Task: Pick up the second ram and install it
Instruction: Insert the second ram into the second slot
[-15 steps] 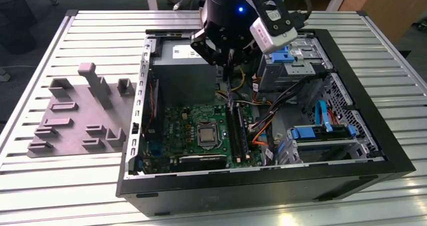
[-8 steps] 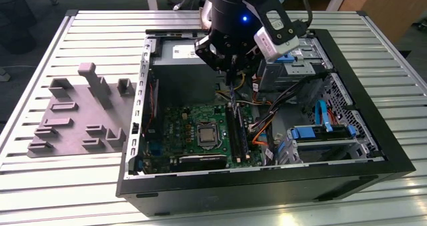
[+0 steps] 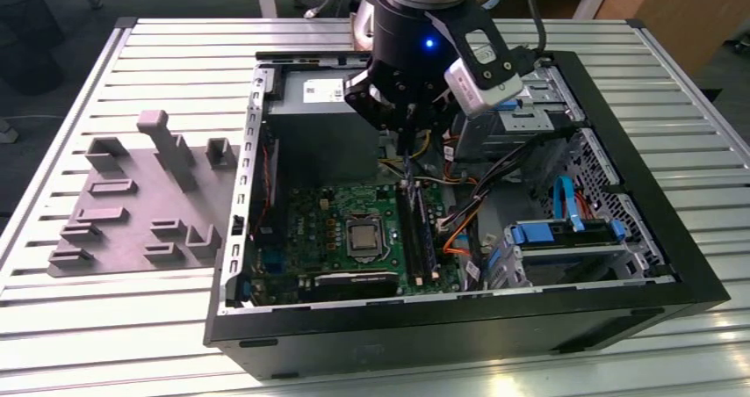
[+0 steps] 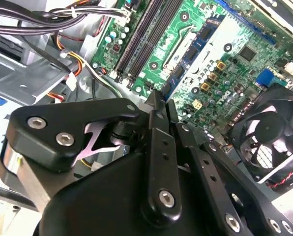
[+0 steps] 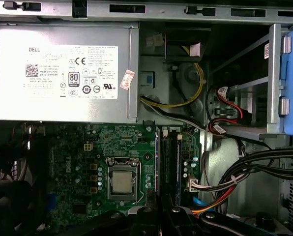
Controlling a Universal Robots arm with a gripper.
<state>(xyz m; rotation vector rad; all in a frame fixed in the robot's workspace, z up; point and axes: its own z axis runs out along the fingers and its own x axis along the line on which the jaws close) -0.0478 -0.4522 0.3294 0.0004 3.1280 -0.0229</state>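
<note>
Claw point(image 3: 405, 147) above second ram point(image 3: 417, 230)

An open black case point(image 3: 656, 305) lies on a slatted metal table point(image 3: 105, 327), filling the centre and right of the exterior view. At the left of that frame a grey tray point(image 3: 129, 208) with raised blocks rests on the table, just beside the case. Inside the case a green motherboard point(image 3: 322, 217) sits lower centre, a square silver chip point(image 3: 364, 237) in its socket. In the first wrist view a silver power supply point(image 5: 63, 73) spans the upper left, and yellow, red and black cables point(image 5: 195, 93) run at centre right. A black fan point(image 4: 267, 142) shows at the right of the second wrist view. Blue drive brackets point(image 3: 568, 230) sit at the exterior view's right.
</note>
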